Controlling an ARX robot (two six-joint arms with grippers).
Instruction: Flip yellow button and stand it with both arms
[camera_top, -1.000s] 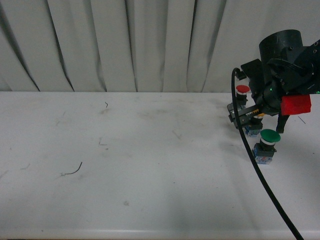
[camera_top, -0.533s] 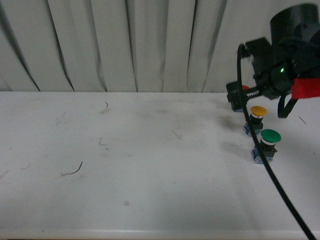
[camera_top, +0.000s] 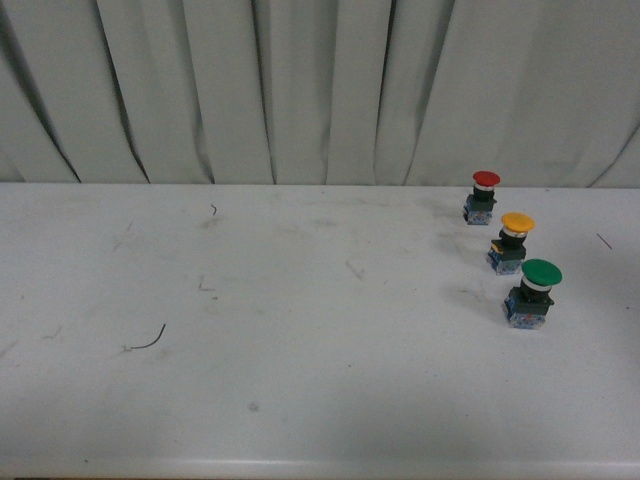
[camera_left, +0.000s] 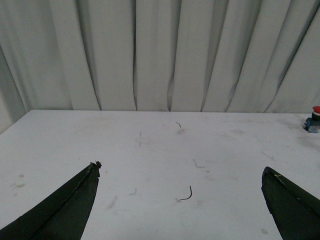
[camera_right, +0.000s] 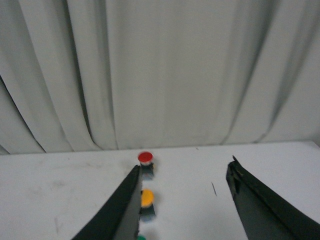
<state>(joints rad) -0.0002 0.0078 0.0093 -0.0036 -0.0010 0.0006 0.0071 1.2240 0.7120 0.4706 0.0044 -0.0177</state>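
Both grippers – left (camera_left: 180, 200) spread wide, right partly open – empty; yellow button (camera_top: 514, 241) upright; right finger (camera_right: 120, 212) part-hides it.

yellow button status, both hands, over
Left hand open, empty. Right hand open, empty, clear of the table in the front view. Yellow button upright, cap up, between red button and green button. Nothing in the way.

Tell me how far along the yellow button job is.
Looks done: the yellow button stands upright, cap up, on the table between the red button and green button. Nothing is in hand: the left gripper and right gripper are open and empty. Nothing visibly remains.
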